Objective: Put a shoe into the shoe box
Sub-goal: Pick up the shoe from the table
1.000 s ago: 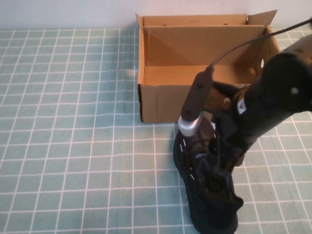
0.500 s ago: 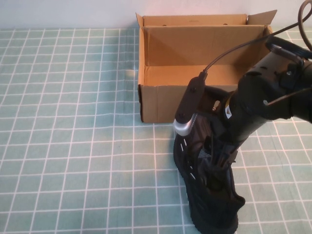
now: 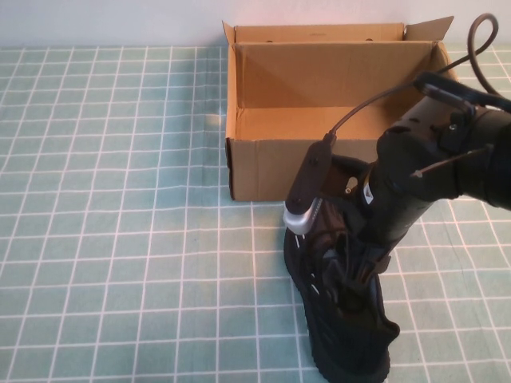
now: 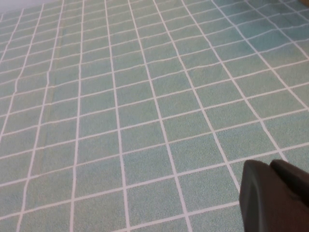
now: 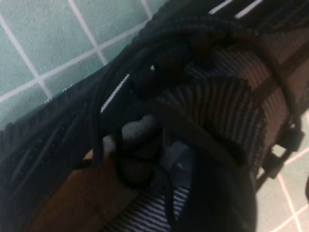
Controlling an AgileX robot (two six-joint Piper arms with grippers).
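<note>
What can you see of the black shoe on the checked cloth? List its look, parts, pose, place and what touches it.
The shoe is a black knit low-top sneaker with black laces and short white dashes along its side. It lies on the green checked cloth, just in front of the open cardboard shoe box, not inside it, one end toward the box. The right gripper has come down onto its laced top; whether it grips is unclear.

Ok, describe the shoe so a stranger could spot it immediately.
Start at the open brown shoe box at the far side of the green checked tablecloth. Right in front of its near wall, under the right gripper, lies the shoe. It is the only black knit sneaker, with short white dashes along its side.
</note>
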